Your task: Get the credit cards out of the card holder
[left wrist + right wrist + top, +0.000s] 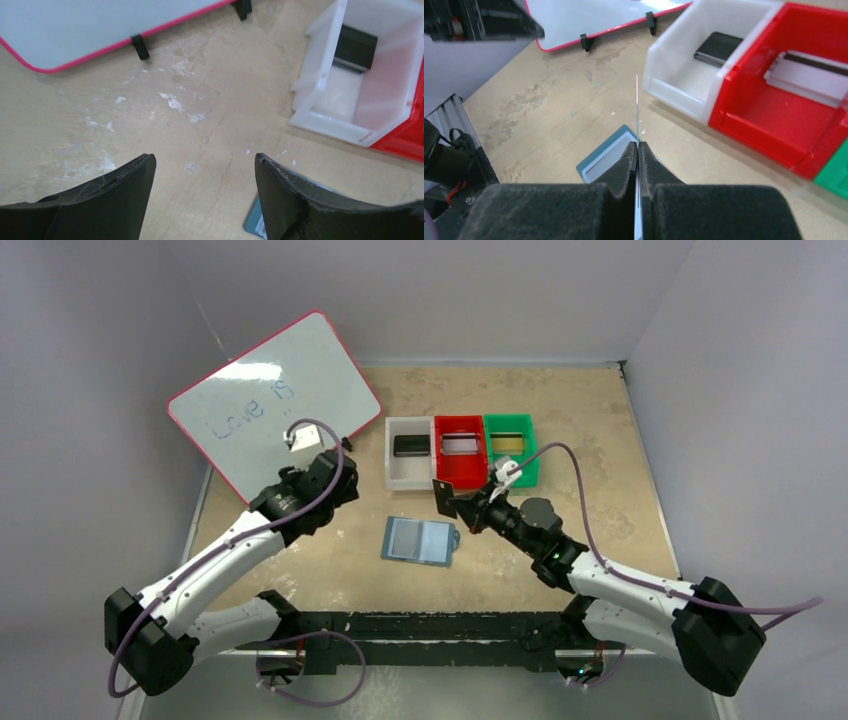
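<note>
The slate-blue card holder (420, 540) lies open and flat in the middle of the table, its paler inner pockets facing up. My right gripper (462, 508) is shut on a dark credit card (442, 496), held upright above the holder's far right edge. In the right wrist view this card (637, 100) shows edge-on between the closed fingers (626, 160), with the holder (604, 157) below. My left gripper (345, 465) hovers open left of the white bin, nothing between its fingers (135, 175). A corner of the holder (254, 225) peeks past its right finger.
Three bins stand in a row behind the holder: a white bin (408, 472) with a black card (410, 445), a red bin (462, 472) with a silvery card (461, 444), and a green bin (528, 465) with a gold card (508, 442). A pink-edged whiteboard (270, 405) leans at back left.
</note>
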You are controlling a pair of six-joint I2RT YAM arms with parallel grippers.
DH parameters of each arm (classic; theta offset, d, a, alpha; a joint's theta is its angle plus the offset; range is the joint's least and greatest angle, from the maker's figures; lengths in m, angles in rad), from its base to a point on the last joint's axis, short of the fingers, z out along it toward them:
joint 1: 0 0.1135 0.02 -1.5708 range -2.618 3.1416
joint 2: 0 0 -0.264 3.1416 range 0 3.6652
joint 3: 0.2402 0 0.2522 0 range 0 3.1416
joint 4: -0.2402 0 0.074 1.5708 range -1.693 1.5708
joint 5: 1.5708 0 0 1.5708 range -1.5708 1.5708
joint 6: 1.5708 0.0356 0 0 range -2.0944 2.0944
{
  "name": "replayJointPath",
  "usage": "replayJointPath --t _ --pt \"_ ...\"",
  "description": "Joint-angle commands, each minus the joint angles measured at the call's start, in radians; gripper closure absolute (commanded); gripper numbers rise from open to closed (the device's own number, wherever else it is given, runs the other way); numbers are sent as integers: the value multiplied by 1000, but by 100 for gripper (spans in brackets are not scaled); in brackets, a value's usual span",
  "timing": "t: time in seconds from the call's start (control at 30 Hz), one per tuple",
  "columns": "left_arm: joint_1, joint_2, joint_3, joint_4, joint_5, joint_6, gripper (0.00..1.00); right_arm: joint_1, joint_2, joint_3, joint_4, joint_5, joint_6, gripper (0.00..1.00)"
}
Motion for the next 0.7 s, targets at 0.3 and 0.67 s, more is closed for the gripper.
replayJointPath --t 0.3,0.67 --pt "56 -95 87 -137 -333 80 20 93 93 154 41 85 -240 100" --pt "294 -81 32 -38 -112 118 20 102 175 268 -34 126 -377 100"
